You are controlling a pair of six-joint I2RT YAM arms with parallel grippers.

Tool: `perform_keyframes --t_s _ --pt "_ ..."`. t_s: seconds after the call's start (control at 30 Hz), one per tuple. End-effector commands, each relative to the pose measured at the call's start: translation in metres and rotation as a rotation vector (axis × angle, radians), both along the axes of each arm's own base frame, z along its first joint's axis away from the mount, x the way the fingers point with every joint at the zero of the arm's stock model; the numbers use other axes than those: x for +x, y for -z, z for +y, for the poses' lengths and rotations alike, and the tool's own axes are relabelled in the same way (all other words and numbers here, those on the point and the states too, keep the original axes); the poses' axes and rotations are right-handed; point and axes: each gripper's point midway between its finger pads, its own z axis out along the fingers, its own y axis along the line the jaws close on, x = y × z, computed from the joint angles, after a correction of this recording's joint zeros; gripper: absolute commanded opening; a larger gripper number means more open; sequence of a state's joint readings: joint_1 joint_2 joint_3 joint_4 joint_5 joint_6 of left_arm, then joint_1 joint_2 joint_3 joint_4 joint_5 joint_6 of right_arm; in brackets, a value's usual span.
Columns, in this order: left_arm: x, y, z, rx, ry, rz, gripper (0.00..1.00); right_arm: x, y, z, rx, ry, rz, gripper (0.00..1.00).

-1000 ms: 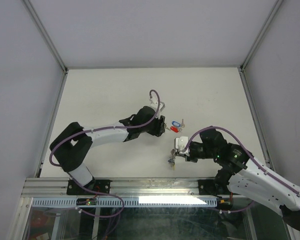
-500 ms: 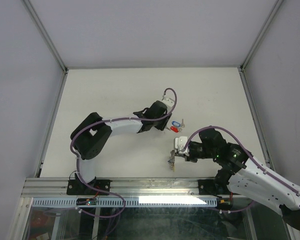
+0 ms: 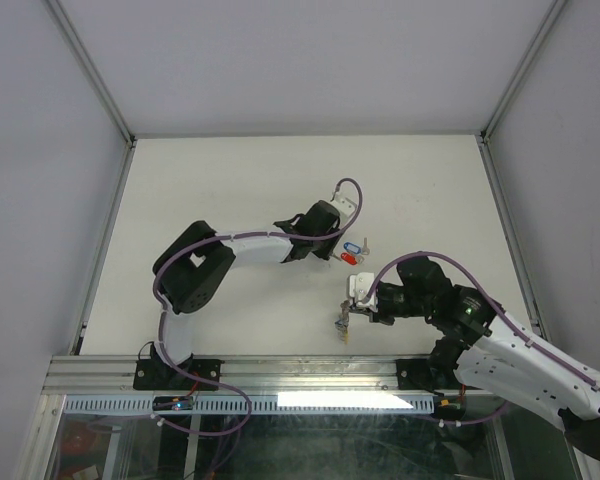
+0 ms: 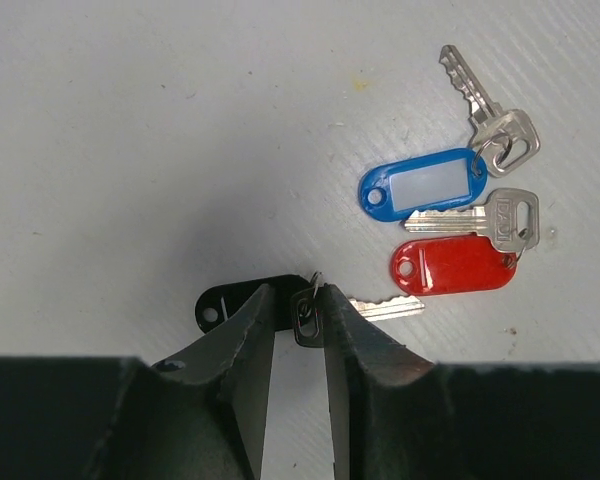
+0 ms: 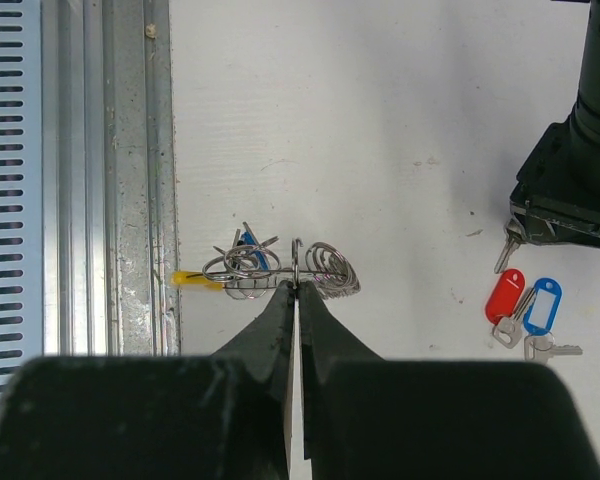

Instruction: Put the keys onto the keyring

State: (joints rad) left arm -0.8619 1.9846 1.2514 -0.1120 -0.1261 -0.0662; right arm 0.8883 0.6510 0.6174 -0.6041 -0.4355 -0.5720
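Both arms pair white shells with black joint housings, and a purple cable loops along each from base to wrist. The left gripper (image 4: 298,330) has matte black, wedge-shaped fingers (image 4: 242,345), one with a small round hole near its root. The right gripper (image 5: 295,300) shows the same dark tapering fingers (image 5: 270,325).

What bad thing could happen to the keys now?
The left end effector is still closing around the head and small ring of the black-tagged key, so that key could slip or swing loose when lifted. The red-tagged key lies close beside it and might get nudged. The right end effector grips the keyring by thin wire, which could twist.
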Motion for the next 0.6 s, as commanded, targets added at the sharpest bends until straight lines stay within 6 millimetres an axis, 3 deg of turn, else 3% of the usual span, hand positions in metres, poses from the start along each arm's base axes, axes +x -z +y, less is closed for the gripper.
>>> perform_keyframes --t_s 0.0,0.13,0.23,0.57 --pt "0.013 -0.018 -0.013 -0.047 0.019 -0.037 0.23 0.001 -0.023 0.012 0.078 -0.024 -0.028 0.0" --pt "0.015 -0.016 -0.013 -0.04 0.017 -0.043 0.15 0.001 -0.023 0.013 0.078 -0.026 -0.026 0.0" --pt "0.015 -0.016 -0.012 -0.035 0.018 -0.046 0.0 0.0 -0.022 0.013 0.079 -0.029 -0.022 0.0" --pt "0.006 -0.041 0.002 -0.07 0.03 -0.11 0.0 0.001 -0.022 0.013 0.078 -0.027 -0.028 0.0"
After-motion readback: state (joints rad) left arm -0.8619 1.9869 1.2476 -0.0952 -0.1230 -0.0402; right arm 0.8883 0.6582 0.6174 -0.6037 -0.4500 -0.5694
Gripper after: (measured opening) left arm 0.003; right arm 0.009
